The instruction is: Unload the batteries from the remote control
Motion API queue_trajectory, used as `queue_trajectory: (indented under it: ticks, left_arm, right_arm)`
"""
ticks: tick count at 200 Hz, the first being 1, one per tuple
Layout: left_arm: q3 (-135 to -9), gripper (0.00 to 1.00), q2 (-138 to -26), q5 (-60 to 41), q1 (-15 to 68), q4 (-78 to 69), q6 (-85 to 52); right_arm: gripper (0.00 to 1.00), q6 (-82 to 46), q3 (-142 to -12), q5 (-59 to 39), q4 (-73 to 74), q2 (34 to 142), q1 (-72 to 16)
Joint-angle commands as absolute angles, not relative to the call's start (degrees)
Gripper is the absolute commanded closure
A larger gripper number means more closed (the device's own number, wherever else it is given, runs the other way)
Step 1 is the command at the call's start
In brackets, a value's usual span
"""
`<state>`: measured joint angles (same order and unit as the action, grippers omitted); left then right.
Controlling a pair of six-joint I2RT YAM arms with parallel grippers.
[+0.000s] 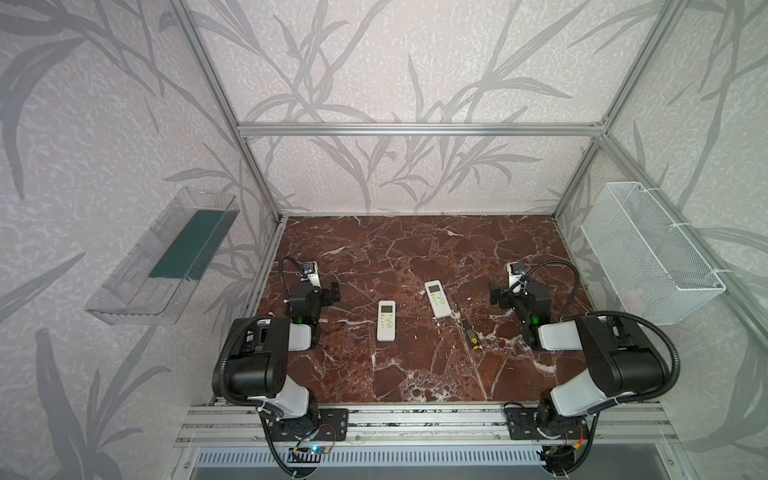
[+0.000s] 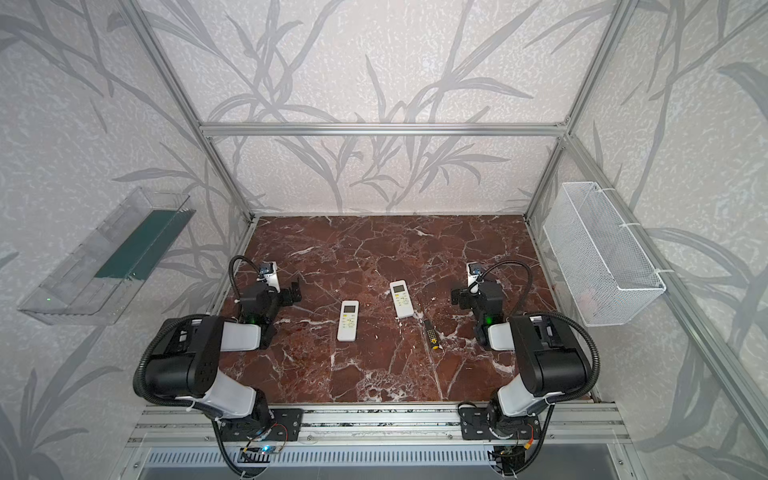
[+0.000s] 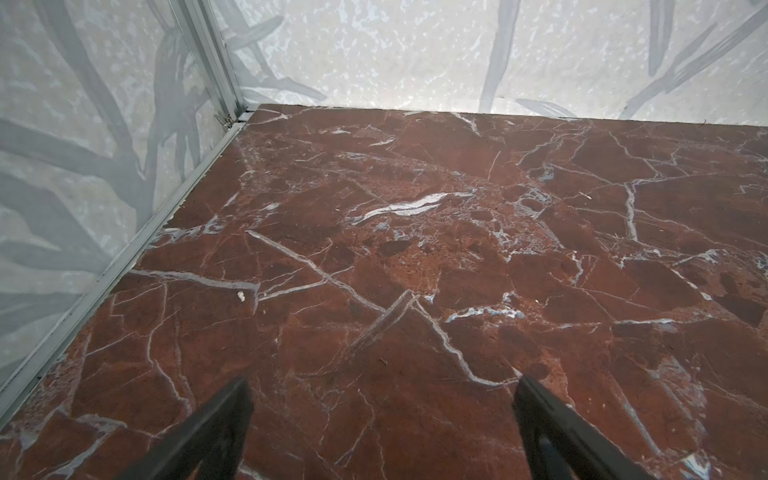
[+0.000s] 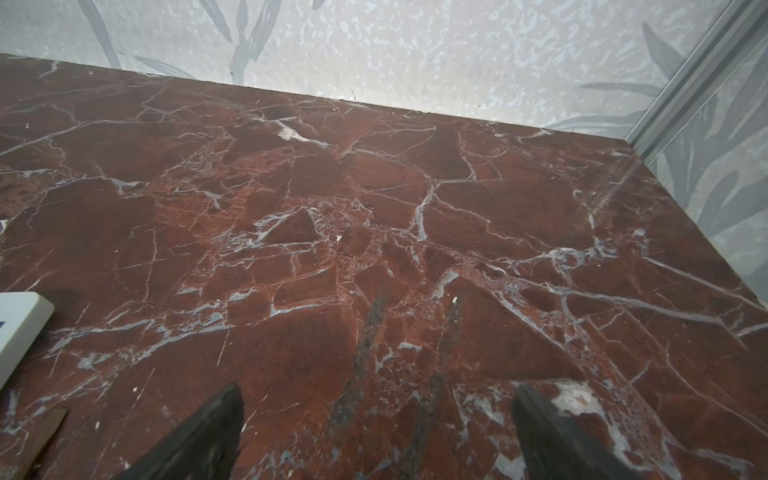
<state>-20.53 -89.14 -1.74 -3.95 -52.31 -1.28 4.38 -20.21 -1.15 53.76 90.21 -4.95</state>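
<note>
Nearest us, the aluminium rail (image 1: pixel 415 419) along the front edge carries the bases of the left arm (image 1: pixel 257 361) and the right arm (image 1: pixel 615 357). Both arms fold forward over the red marble table (image 1: pixel 415 374).

A little farther in, right of the middle, we see the screwdriver (image 1: pixel 469 330) lying flat. Its black-and-yellow handle is toward us and its shaft points away.

Left of it lies the nearer remote (image 1: pixel 386 321), white and button side up, apart from everything else. The farther remote (image 1: pixel 437 299) is beyond it and to its right, also face up and slightly turned. The screwdriver's shaft runs just beside its right edge. In the right wrist view, a white corner of this remote (image 4: pixel 20 328) shows at the edge.

We cannot see the batteries. Both remotes show their fronts, so their backs are hidden from us.

Level with the farther remote, the left gripper (image 3: pixel 382 381) sits well to the left of both remotes. Its two dark fingers are spread wide, with only bare marble between them, and it holds nothing. The right gripper (image 4: pixel 378 388), well to the right of the screwdriver, is spread just as wide and is likewise empty.

Beyond them the marble runs bare to the leaf-patterned back wall. Up on the left wall hangs a clear tray (image 1: pixel 137 299) with a dark green strip in it. A white wire basket (image 1: pixel 648 249) hangs on the right wall.
</note>
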Motion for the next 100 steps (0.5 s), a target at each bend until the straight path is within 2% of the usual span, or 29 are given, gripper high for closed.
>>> queue_trajectory:
  ticks: [1, 100]
  left_arm:
    - [-21.54, 0.01, -89.65, -0.70, -4.13, -53.89, -2.11]
    - [-21.71, 0.01, -89.62, -0.88, -4.13, -53.73, -2.02]
  right_arm:
    - [0.01, 4.75, -21.46, -1.49, 55.94, 90.78, -5.19]
    - [0.01, 4.75, -21.51, -1.49, 55.93, 90.74, -5.19]
